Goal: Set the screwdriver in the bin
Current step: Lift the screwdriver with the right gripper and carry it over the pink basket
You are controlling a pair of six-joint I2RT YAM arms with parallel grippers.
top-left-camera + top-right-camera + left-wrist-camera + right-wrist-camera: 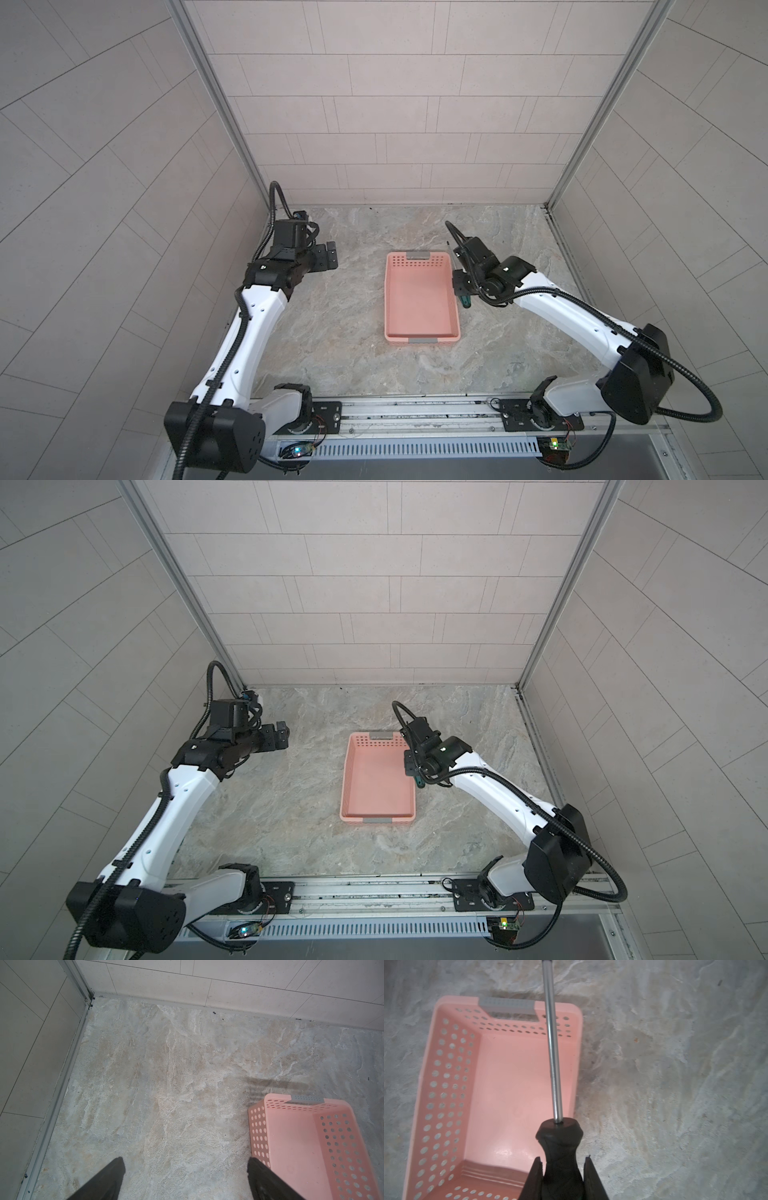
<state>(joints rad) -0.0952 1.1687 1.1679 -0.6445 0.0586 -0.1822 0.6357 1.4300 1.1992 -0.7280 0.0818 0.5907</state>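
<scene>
**Screwdriver carried beside the bin.** The right gripper (pixel 459 286) pinches the screwdriver (pixel 464 301) by its handle, just right of centre in both top views. Its jaws are pressed tight against the black grip.

The tool is held off the marbled tabletop (pixel 332 332) and runs lengthwise along the right long wall of the salmon-pink bin (pixel 415 299). Its green-and-black butt end pokes out below the gripper toward the lower part of the frame. The thin shaft points up-frame, with its tip near the bin's upper right corner.

In a top view the butt of the screwdriver (pixel 419 783) sits right at the rim of the bin (pixel 374 779), under the right gripper (pixel 409 764). The pictures do not settle whether the tool hangs over the bin's interior or just outside the wall. It is not lying in the bin.

In the right wrist view, the jaws of the right gripper (pixel 563 1160) flank the neck of the handle. The bright steel shaft of the screwdriver (pixel 554 1064) passes over the bin (pixel 508 1084) close to one long wall. It crosses the perforated end wall beside a grey tab (pixel 506 1004), and its tip runs out of view.

Left of centre in both top views, the left gripper (pixel 330 257) hangs over bare tabletop, well apart from the bin, with its jaws spread wide and holding nothing. In the left wrist view, the left gripper (pixel 186 1162) has open tabletop between its jaws and a perforated corner of the bin (pixel 295 1136) beside one of them.
</scene>
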